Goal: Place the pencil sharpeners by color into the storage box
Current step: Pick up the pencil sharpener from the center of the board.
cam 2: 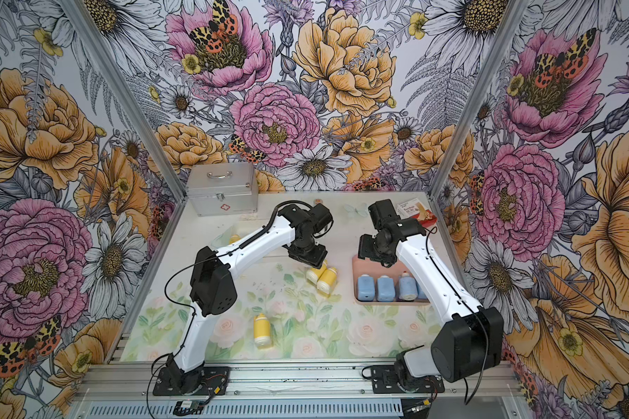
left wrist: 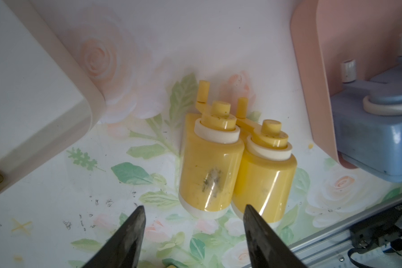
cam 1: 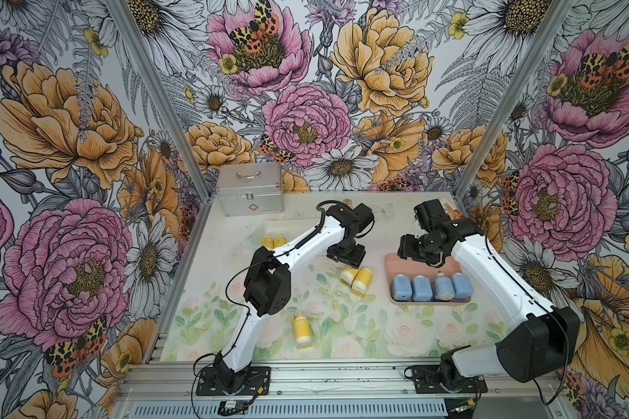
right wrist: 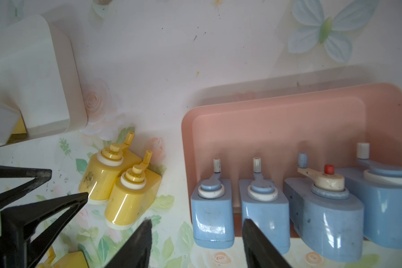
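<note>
The only mark I can make out is a red cross-shaped emblem on the ribbed aluminium case (cam 1: 249,188) at the back left of the counter (cam 1: 342,337). The small print beside it is too fine to read, as is the lettering on the red-and-white carton (cam 2: 413,211) at the back right.

A smooth mat printed with pale roses and leaves covers the counter. Four blue pencil sharpeners (cam 1: 422,288) lie in a row along the near edge of the shallow pink tray (right wrist: 288,111). They are glossy plastic with rounded bodies, white collars and little cranks; one has a cream crank with a red knob (right wrist: 328,169). A pair of yellow pencil sharpeners (left wrist: 218,162) lies side by side, touching, on the mat between the trays, and one of them is smudged grey. Two more yellow sharpeners (cam 1: 268,241) sit in the milky white tray (left wrist: 33,81). A fifth yellow sharpener (cam 1: 301,330) lies alone nearer the front edge.

The left tool (left wrist: 194,208) hangs over the touching pair, its black jaws apart and holding nothing. The right tool (right wrist: 197,221) hangs above the end of the pink tray nearer that pair, its jaws likewise parted and empty.
</note>
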